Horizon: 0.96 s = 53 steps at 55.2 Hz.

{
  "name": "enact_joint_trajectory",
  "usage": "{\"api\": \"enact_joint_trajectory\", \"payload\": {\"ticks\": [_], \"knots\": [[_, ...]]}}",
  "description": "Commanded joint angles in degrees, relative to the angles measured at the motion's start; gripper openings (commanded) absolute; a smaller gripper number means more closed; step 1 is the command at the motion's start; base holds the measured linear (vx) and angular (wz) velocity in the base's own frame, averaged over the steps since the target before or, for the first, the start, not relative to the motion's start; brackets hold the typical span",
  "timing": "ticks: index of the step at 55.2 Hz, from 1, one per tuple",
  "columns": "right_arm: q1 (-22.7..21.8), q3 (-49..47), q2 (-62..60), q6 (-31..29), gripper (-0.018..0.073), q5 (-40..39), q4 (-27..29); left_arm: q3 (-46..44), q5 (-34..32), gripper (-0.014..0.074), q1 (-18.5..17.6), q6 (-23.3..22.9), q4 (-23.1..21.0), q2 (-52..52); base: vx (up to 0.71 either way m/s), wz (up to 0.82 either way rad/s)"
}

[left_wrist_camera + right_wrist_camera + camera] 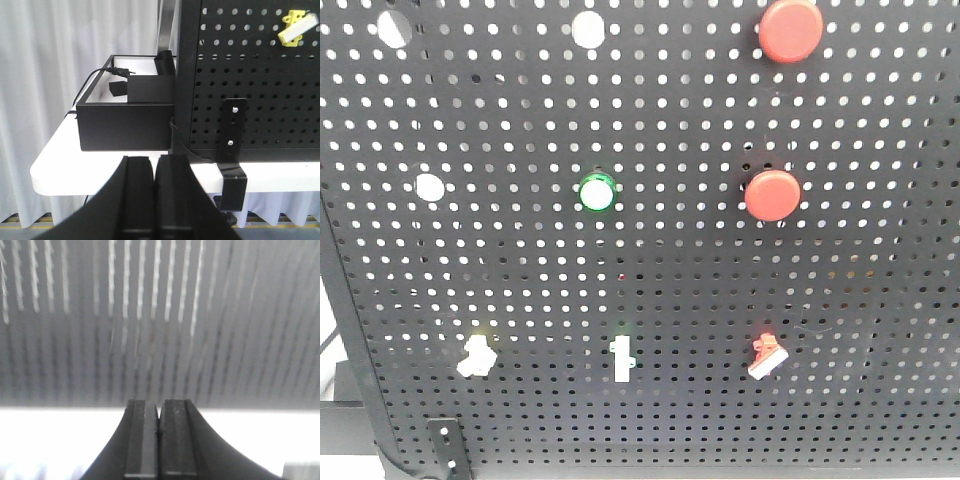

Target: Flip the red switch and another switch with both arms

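Red-based small toggle switch [768, 357] and pale-yellow-based toggle switch [476, 356] sit low on the black perforated metal board [520, 270]; no writing shows. Left hand [154, 172] and right hand [159, 415] are closed, empty.

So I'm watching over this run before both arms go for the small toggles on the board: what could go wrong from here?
1. The red switch sits below two big red buttons; the right pincer, shut and viewing only blur, might hit a button.
2. The yellow switch is at the left view's top corner, far off the shut left pincer, so aim may drift.
3. The white-based toggle lies between them and could be flipped instead.
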Motion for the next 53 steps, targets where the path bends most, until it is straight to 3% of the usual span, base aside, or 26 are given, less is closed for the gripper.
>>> {"api": "enact_joint_trajectory", "payload": {"ticks": [1,53], "knots": [[1.77,0.29,-0.85,2.43,-0.0006,-2.31,-3.32,1.08,-4.91,0.0003,0.10,0.00,-0.40,0.16,0.00,0.00],[1.63,0.29,-0.78,1.94,-0.0006,-2.02,-2.58,1.08,-5.00,0.0003,0.10,0.00,-0.40,0.19,0.00,0.00]]}}
